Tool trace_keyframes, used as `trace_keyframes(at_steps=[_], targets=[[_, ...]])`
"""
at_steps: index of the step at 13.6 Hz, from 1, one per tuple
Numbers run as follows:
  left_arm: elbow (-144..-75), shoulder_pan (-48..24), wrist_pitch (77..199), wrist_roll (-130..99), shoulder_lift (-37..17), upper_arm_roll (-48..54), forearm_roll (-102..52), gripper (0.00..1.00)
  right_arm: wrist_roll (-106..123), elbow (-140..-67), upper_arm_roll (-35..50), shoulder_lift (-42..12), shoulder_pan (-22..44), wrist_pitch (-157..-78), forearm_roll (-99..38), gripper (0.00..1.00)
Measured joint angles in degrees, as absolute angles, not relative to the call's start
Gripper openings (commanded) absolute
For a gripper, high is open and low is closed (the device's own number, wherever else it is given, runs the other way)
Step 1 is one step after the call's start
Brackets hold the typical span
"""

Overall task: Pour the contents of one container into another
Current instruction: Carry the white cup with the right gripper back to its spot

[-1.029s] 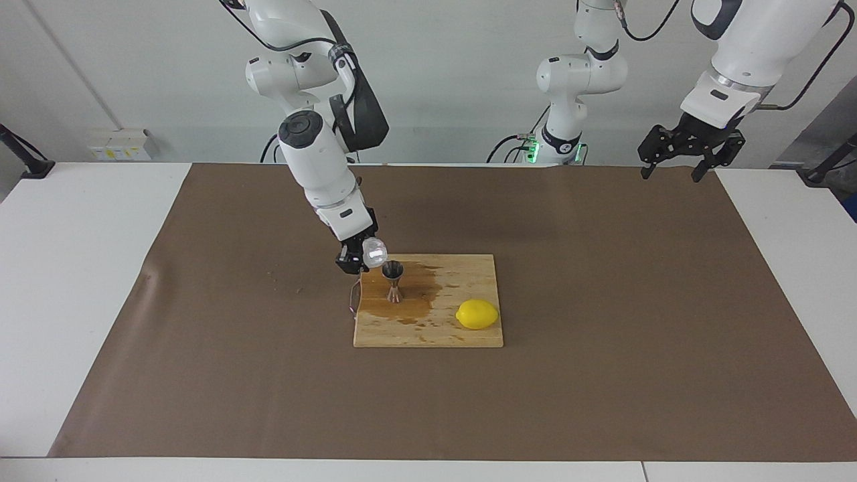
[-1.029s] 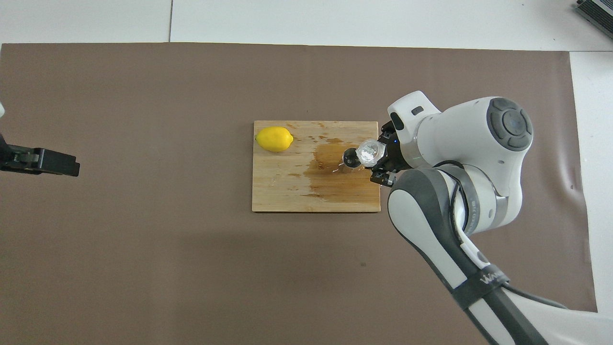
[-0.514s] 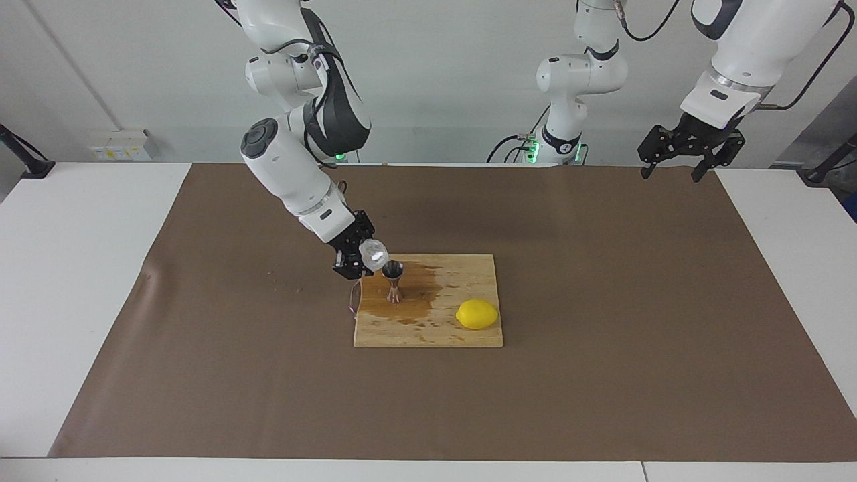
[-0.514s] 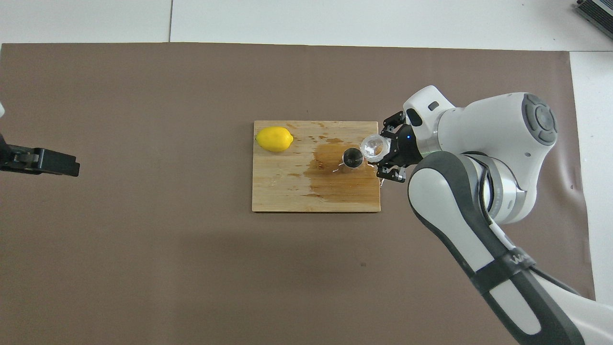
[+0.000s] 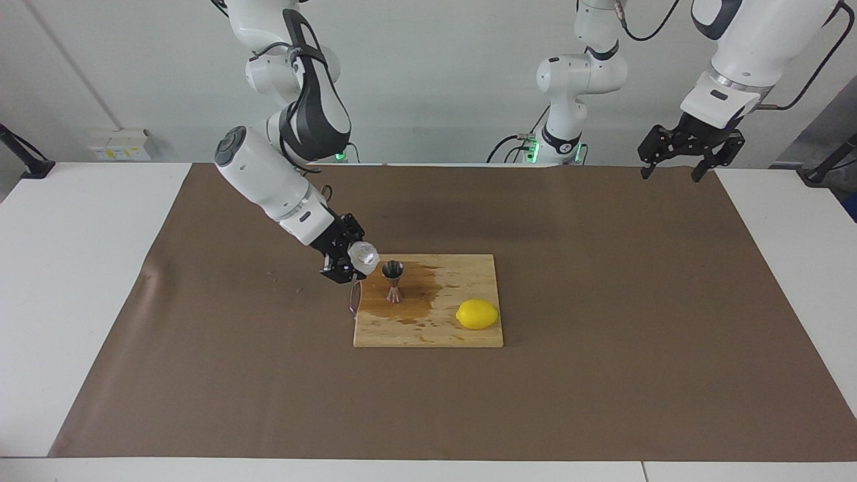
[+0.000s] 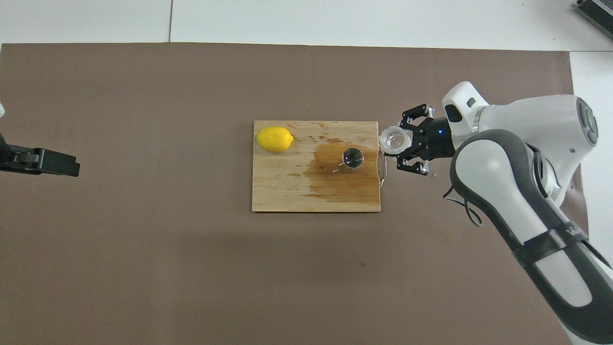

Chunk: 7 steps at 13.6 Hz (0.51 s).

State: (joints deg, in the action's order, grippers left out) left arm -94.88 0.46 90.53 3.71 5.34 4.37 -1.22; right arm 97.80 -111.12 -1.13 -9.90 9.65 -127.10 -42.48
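Observation:
My right gripper [image 5: 348, 260] [image 6: 404, 141] is shut on the small clear glass jar [image 5: 363, 256] [image 6: 395, 140]. It holds the jar tilted, its mouth toward the jigger, in the air over the wooden board's edge at the right arm's end. The steel hourglass jigger [image 5: 393, 281] [image 6: 353, 157] stands upright on the wooden board [image 5: 428, 335] [image 6: 287, 196], in a dark wet stain, a little apart from the jar. My left gripper [image 5: 673, 167] [image 6: 48, 163] waits open and empty, raised over the left arm's end of the table.
A yellow lemon [image 5: 477, 314] [image 6: 274, 139] lies on the board's corner toward the left arm's end. A thin wire loop [image 5: 355, 298] [image 6: 383, 167] sits at the board's edge below the jar. Brown paper [image 5: 602, 301] covers the table.
My right gripper has drawn the jar back from over the jigger toward the right arm's end, and the arm has swung outward. The left arm has not moved.

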Motion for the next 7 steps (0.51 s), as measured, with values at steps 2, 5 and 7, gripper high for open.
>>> trace_keyframes(at_steps=[2, 5, 7], targets=[[-94.9, 0.5, 90.5, 3.7, 5.3, 4.4, -1.2, 1.00, 103.4, -112.7, -1.1, -9.7, 7.1, -126.4, -46.6, 0.29], [-94.9, 0.5, 90.5, 3.7, 5.3, 4.4, -1.2, 1.00, 113.8, -115.4, -1.2, -9.7, 1.2, -122.0, -51.2, 0.29], [-94.9, 0.5, 90.5, 3.7, 5.3, 4.4, -1.2, 1.00, 120.3, -117.6, -1.3, -9.7, -3.0, -119.8, -51.8, 0.29]])
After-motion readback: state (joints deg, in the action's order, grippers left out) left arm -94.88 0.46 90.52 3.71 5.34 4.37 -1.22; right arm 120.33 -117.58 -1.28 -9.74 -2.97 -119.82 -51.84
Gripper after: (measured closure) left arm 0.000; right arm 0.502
